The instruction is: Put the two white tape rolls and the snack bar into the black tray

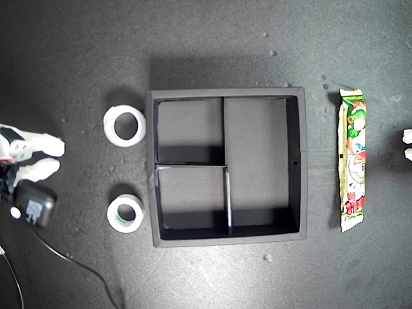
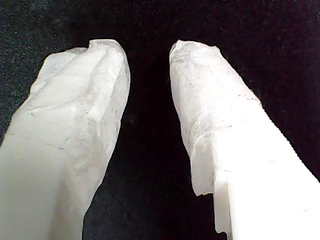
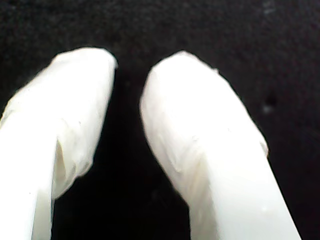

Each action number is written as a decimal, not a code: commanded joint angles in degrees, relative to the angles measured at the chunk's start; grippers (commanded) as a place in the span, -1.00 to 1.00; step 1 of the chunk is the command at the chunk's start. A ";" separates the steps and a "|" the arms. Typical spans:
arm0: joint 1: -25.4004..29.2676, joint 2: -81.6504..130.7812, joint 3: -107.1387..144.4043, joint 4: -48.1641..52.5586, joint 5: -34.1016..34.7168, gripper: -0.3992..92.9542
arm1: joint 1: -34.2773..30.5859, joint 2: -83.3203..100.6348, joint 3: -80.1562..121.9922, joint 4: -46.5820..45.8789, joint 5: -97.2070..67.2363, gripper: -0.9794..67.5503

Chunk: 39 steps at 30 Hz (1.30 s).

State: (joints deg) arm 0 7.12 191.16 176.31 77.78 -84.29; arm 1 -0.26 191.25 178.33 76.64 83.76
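The black tray (image 1: 295,161) sits mid-table with nothing in its three compartments. To the exterior view's left of it lie two white tape rolls: the larger (image 1: 125,125) farther back, the smaller (image 1: 125,214) with a greenish core nearer the front. The snack bar (image 1: 352,159) lies lengthwise to the exterior view's right of the tray. One arm's gripper (image 1: 55,158) is at the exterior view's left edge, its fingers apart, short of the rolls. Another's fingertips (image 1: 407,145) poke in at the right edge. My first gripper (image 2: 147,50) and my second gripper (image 3: 130,65) are both open over bare black surface.
A black block (image 1: 35,203) on the arm at the exterior view's left trails a thin cable (image 1: 77,264) toward the front edge. Small pale specks (image 1: 267,257) dot the dark tabletop (image 1: 212,38) around the tray.
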 commanded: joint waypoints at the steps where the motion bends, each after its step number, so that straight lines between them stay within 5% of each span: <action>1: -0.44 2.81 3.52 2.20 -3.60 -0.88 | 0.00 0.62 0.70 0.18 -0.62 -0.81; 7: -1.49 2.81 3.52 2.20 -11.43 -0.88 | 6.86 0.62 0.70 0.18 0.00 -0.86; 16: -2.72 2.90 3.52 2.02 -11.95 -0.92 | 8.44 0.62 0.70 -2.55 -1.85 -0.98; 25: -3.16 2.90 3.52 -9.49 2.46 -0.99 | 13.45 0.62 0.70 -5.71 1.23 -0.98; 31: -3.96 2.90 3.52 -17.75 13.71 -0.90 | 11.07 0.62 0.70 -14.41 -6.59 -0.97; 34: -4.83 2.90 3.52 -18.02 13.89 -0.73 | 10.72 0.62 0.70 -15.56 -8.70 -0.91; 39: -8.26 2.90 3.52 -18.19 13.54 -0.98 | 8.61 0.62 0.70 -20.92 -14.33 -0.88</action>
State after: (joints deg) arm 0 0.53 191.16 176.31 60.82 -70.75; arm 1 8.88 191.25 178.33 58.71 72.33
